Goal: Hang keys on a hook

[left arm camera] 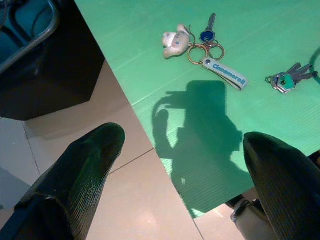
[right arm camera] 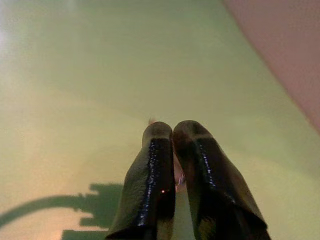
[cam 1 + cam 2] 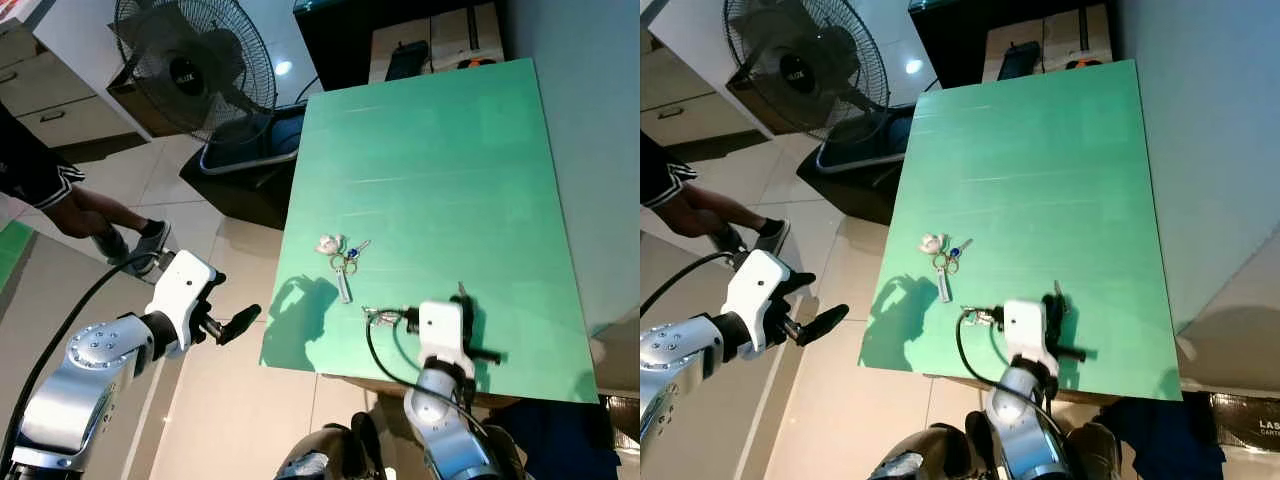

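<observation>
A key ring [image 3: 341,256] with a small white plush charm and a pale strap lies on the green table [image 3: 430,160], near its front left part. A second bunch of keys [image 3: 383,316] with a green tag lies closer to the front edge; both also show in the left wrist view, the ring [image 1: 200,50] and the bunch [image 1: 286,80]. My right gripper [image 2: 173,131] hovers low over the table just right of that bunch [image 3: 462,298], fingers pressed together; a small pale glint sits between them that I cannot make out. My left gripper [image 3: 238,322] hangs open over the floor off the table's left front corner.
A standing fan [image 3: 195,65] and a dark low stand [image 3: 240,170] are left of the table. A person's legs [image 3: 90,215] are at the far left. A wall [image 3: 600,150] runs along the table's right side. Boxes [image 3: 430,45] sit beyond the far end.
</observation>
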Controlling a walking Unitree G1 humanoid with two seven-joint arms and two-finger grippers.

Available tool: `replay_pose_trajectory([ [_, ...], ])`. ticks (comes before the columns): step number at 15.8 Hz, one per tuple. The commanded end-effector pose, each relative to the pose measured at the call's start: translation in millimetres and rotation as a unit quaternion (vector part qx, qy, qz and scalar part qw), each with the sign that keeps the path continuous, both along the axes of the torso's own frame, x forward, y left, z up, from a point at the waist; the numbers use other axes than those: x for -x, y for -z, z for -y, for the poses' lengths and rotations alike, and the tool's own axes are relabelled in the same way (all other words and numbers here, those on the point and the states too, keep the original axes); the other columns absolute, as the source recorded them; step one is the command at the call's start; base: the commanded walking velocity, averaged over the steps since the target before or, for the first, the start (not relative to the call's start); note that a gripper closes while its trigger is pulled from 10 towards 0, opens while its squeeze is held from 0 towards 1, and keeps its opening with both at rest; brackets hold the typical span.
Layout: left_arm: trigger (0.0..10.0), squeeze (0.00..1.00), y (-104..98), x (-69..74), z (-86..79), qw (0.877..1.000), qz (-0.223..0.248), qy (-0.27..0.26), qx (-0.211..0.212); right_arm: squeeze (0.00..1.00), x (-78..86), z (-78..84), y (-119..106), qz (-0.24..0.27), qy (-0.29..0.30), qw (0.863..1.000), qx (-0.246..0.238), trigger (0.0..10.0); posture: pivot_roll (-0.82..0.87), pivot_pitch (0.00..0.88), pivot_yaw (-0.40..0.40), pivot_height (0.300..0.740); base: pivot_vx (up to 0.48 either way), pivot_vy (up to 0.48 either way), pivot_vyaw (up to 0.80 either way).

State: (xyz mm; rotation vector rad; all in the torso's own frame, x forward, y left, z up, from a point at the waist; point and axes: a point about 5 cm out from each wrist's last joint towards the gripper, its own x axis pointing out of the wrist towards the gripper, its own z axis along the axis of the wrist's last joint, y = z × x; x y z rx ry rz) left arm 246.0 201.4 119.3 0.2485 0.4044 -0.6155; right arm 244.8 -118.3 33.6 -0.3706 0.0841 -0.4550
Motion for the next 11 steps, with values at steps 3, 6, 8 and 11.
replay_pose_trajectory([
  [3,10.0,0.00,5,14.1,5.4,0.998,-0.034,0.042,0.022,0.00,3.8,-25.4,-6,0.002,-0.028,0.999,-0.020,0.0,0.06,0.275,0.400,0.740,0.000,0.000,0.00],
  [6,10.0,0.00,6,23.5,5.0,0.996,-0.049,0.068,0.017,0.00,3.2,-21.6,-5,-0.003,-0.026,1.000,-0.018,0.0,0.07,0.286,0.400,0.740,0.000,0.000,0.00],
  [8,10.0,0.00,5,32.3,2.2,0.994,-0.057,0.091,0.013,0.00,2.7,-19.1,-5,-0.006,-0.022,1.000,-0.019,0.0,0.07,0.287,0.400,0.740,0.000,0.000,0.00],
  [11,10.0,0.00,2,35.5,2.9,0.993,-0.055,0.107,0.008,0.00,3.0,-13.2,2,-0.034,0.014,0.999,-0.038,3.1,0.08,0.289,0.400,0.740,0.000,0.000,0.00],
])
